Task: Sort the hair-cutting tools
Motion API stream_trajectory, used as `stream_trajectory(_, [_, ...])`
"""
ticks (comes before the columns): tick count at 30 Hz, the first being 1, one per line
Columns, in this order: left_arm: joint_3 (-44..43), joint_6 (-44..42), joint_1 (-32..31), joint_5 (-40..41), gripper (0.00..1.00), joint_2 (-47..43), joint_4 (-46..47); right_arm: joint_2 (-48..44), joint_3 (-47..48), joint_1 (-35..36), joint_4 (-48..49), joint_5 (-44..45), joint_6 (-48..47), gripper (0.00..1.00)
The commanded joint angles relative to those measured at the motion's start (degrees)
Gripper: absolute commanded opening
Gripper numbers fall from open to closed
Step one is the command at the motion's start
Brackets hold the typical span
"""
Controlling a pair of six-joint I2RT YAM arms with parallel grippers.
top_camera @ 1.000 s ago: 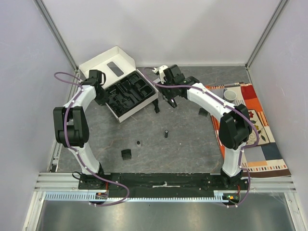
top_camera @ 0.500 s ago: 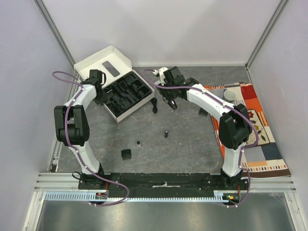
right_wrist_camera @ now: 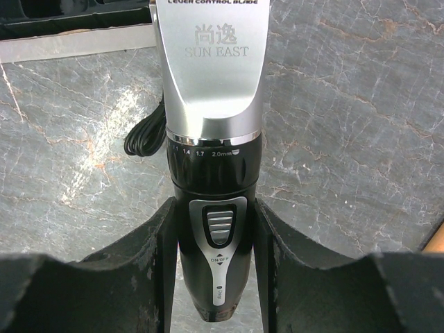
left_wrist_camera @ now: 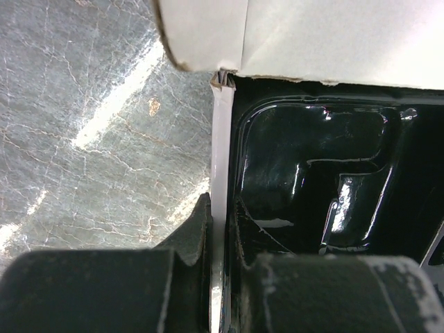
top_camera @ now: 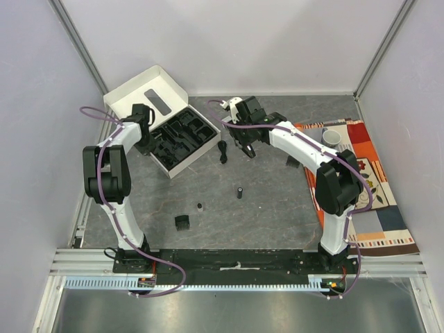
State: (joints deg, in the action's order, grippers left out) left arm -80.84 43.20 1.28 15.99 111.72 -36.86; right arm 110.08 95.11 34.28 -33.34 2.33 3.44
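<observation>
My right gripper [top_camera: 245, 142] [right_wrist_camera: 215, 215] is shut on the black-and-silver hair clipper [right_wrist_camera: 211, 139] and holds it above the table, right of the box. The coiled cord [top_camera: 222, 152] [right_wrist_camera: 142, 139] lies on the table beside it. My left gripper [top_camera: 146, 141] [left_wrist_camera: 220, 225] is shut on the white side wall [left_wrist_camera: 222, 152] of the box [top_camera: 195, 160], next to its black tray [left_wrist_camera: 312, 173]. Two tiny cylinders [top_camera: 239, 191] [top_camera: 199, 207], a comb attachment [top_camera: 182, 222] and a small black bit [top_camera: 293, 161] lie loose on the table.
The box's printed lid [top_camera: 142, 94] stands open toward the back left corner. A grey cup [top_camera: 331, 137] sits on a patterned mat [top_camera: 371, 208] along the right side. Walls close in the back and both sides.
The white box has slid left and back with my left gripper on its wall, leaving the coiled cord uncovered on the table. My right gripper has barely moved with the clipper.
</observation>
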Motion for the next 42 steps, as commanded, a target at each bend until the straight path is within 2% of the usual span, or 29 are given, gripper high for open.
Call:
stream_trajectory(1, [-0.2,4.09,-0.57,1.07,0.02,-0.19,7.59,-2.5,-0.01,0.26,3.99,-0.31,0.69,0.19])
stream_trajectory(3, [1.55,3.47,-0.49,-0.69,0.02,-0.63,8.03,-2.42,0.34,0.26,3.55,-0.22,1.04,0.19])
stream_trajectory(4, [2.17,2.95,-2.84,-1.22,0.02,-0.71,8.29,-2.33,0.34,0.26,3.55,-0.39,1.21,0.19])
stream_trajectory(11, [7.17,0.04,-6.9,-5.44,0.02,-2.38,10.67,-4.43,-0.89,0.35,1.79,-0.66,1.22,0.19])
stream_trajectory(26, [12.28,-1.98,-17.0,0.01,0.02,-4.76,10.58,-6.72,-3.26,1.57,0.47,-0.04,4.2,0.19])
stream_trajectory(37, [16.32,-0.4,-20.44,0.62,0.02,-9.77,9.44,-3.65,-2.04,2.81,1.96,0.75,9.74,0.19])
stream_trajectory(42, [16.33,-0.57,-21.84,0.97,0.05,-11.17,8.74,-0.41,0.51,2.98,1.97,0.84,12.02,0.19])
